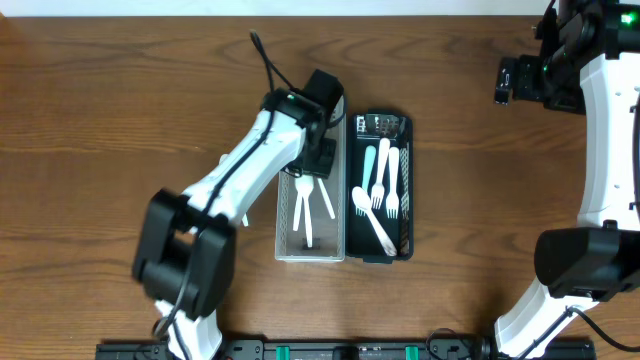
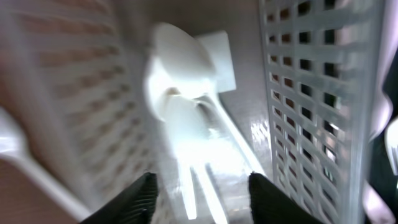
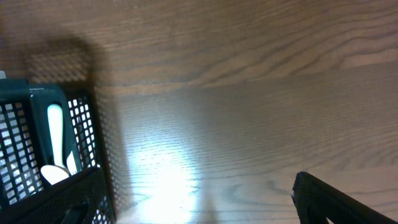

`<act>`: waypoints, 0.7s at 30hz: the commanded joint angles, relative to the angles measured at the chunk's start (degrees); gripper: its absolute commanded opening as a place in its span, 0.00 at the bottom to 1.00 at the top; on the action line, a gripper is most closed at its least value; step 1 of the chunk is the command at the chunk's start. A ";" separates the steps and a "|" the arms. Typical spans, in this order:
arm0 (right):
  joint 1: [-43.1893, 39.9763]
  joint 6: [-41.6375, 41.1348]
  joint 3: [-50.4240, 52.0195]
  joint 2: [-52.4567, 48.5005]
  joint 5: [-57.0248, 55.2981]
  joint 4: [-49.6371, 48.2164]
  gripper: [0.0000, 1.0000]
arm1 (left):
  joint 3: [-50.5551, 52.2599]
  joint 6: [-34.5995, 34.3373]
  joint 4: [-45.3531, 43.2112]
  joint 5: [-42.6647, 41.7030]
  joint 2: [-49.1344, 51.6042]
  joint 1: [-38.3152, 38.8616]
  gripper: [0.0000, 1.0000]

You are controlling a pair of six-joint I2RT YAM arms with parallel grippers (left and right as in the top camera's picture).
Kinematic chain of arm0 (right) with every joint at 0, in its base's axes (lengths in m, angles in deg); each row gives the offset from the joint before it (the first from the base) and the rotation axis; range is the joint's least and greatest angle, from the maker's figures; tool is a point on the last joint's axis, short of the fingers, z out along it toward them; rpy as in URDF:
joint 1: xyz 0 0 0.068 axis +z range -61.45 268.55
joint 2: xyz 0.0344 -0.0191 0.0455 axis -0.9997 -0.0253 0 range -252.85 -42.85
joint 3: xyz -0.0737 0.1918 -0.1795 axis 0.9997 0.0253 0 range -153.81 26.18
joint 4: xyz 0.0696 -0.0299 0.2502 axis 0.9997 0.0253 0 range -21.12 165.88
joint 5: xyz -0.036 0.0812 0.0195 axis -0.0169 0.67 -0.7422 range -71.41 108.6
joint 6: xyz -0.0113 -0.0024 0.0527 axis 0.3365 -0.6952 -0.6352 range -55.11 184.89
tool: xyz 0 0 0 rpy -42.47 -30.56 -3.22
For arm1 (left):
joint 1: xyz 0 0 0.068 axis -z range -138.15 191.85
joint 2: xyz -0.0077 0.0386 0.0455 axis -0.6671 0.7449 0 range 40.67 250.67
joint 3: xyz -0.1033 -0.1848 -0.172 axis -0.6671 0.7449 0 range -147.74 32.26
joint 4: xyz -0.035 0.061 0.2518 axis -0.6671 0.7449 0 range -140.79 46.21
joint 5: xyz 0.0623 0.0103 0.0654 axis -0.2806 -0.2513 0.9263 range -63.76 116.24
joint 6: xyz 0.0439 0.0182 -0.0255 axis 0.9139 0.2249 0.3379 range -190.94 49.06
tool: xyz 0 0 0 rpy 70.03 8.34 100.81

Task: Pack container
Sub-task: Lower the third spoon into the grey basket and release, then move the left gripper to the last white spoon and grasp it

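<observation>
Quick status on the packing job, everything placed off the white basket [image 1: 283,240] in the middle of the table.

The left gripper [image 1: 322,155] hangs over the far end of that basket. In its wrist view the fingers [image 2: 140,199] are about half open with nothing between them. Right below, a small bunch of white cutlery [image 1: 310,205] lies on the basket floor. I count roughly three pieces, and one looks like a spoon, though it's pretty blurry.

Touching the white basket's right side is a black basket [image 1: 405,180], and it holds more: several white forks and spoons [image 1: 385,195] plus one teal piece [image 1: 368,165].

The right gripper [image 1: 508,80] is parked well off to the right and past the far end, over bare table [image 3: 249,93]. It isn't holding anything, and its fingers look spread, though only one shows clearly.

My read: if the white basket is the one being filled, it's maybe a third done, with most of the cutlery left to move. I honestly can't tell which way the transfer goes.
</observation>
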 commanded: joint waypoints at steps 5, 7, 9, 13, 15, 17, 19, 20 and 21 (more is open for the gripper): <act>-0.22 0.96 0.24 0.42 0.15 0.13 0.99 | -2.29 -0.26 2.03 10.99 -16.85 -6.12 0.62; -0.22 0.96 0.24 0.42 0.15 0.11 0.99 | -2.29 -2.62 2.78 10.95 -19.15 -11.41 0.64; -0.22 0.96 0.24 0.42 0.15 0.09 0.99 | -2.19 -3.58 3.72 8.96 -19.45 -16.44 0.66; -0.22 0.96 0.24 0.42 0.15 0.07 0.99 | 0.92 -3.74 4.00 -0.39 -17.25 -25.16 0.69; -0.22 0.96 0.24 0.42 0.15 0.07 0.99 | 3.17 -3.76 4.00 -1.22 -14.99 -27.82 0.70; -0.22 0.96 0.24 0.42 0.15 0.07 0.99 | 5.27 -3.72 3.74 -1.36 -12.28 -29.33 0.70; -0.22 0.96 0.24 0.42 0.15 0.07 0.99 | 7.06 -3.54 3.23 -1.38 -9.29 -29.83 0.70; -0.22 0.96 0.24 0.42 0.15 0.07 0.99 | 7.82 -3.17 2.86 -1.38 -7.69 -29.81 0.70; -0.22 0.96 0.24 0.42 0.15 0.07 0.99 | 8.39 -3.06 2.60 -1.40 -6.12 -29.62 0.70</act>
